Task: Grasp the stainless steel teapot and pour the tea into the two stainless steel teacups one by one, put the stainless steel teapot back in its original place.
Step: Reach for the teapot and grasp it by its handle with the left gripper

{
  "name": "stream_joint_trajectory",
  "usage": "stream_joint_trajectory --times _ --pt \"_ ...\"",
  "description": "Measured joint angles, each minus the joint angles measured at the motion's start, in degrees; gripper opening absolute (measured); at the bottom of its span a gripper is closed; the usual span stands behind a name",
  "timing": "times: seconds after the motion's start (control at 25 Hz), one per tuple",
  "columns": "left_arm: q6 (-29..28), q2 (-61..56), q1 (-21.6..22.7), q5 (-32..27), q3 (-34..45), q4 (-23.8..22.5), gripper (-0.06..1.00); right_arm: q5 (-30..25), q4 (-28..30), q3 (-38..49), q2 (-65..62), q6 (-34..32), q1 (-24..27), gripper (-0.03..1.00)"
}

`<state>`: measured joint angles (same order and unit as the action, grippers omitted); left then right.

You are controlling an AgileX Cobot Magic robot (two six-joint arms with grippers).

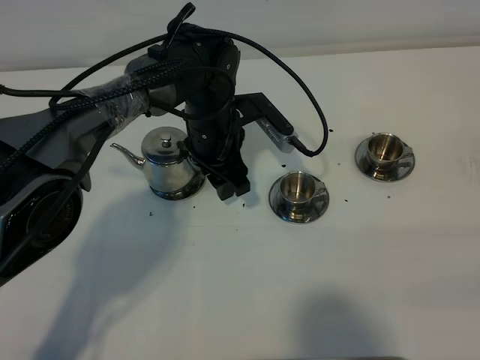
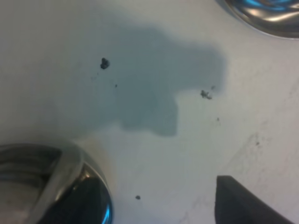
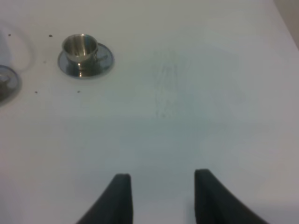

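The stainless steel teapot (image 1: 169, 161) stands upright towards the left of the white table (image 1: 225, 292), lid knob up, thin spout (image 1: 126, 153) pointing away from the arm; polished steel like this looks slippery and rigid, and with tea inside it will likely be heavy for its size and swing about the grip, so the loop handle on the side opposite the spout is the place to take hold, gripped firmly and low enough that the pot cannot pivot; the lid seems only to rest on top and might slide during a steep pour. The left gripper (image 1: 229, 184) hangs low just beside the pot on that handle side; in the left wrist view both fingers show, set well apart with bare, speck-strewn table in the gap, so I judge the jaws stand apart and clamp nothing, the left finger being dark in front of the pot's steel. Just beyond the gripper sits the nearer of the 2 teacups (image 1: 298, 187) on its saucer, upright; the farther teacup (image 1: 385, 150) stands well apart to the right. The right gripper (image 3: 162, 176) hovers over bare table, fingers spread and empty, far from 1 cup.
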<state>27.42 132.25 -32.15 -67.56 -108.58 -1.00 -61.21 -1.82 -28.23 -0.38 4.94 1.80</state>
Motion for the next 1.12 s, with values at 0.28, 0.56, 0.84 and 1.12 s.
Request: stream_joint_trajectory --times 0.28,0.56,0.84,1.12 --pt "0.72 0.00 -0.06 3.96 -0.06 4.38 0.56 0.00 0.00 0.00 0.00 0.00 0.00 0.31" --pt "-2.15 0.12 -0.01 8.21 -0.06 -0.09 0.56 0.00 0.00 0.00 0.00 0.00 0.00 0.31" --pt "-3.28 1.25 -0.01 3.27 -0.06 -2.17 0.56 0.00 0.00 0.00 0.00 0.00 0.00 0.31" --pt "-2.34 1.25 -0.01 -0.44 -0.06 0.53 0.56 0.00 0.00 0.00 0.00 0.00 0.00 0.31"
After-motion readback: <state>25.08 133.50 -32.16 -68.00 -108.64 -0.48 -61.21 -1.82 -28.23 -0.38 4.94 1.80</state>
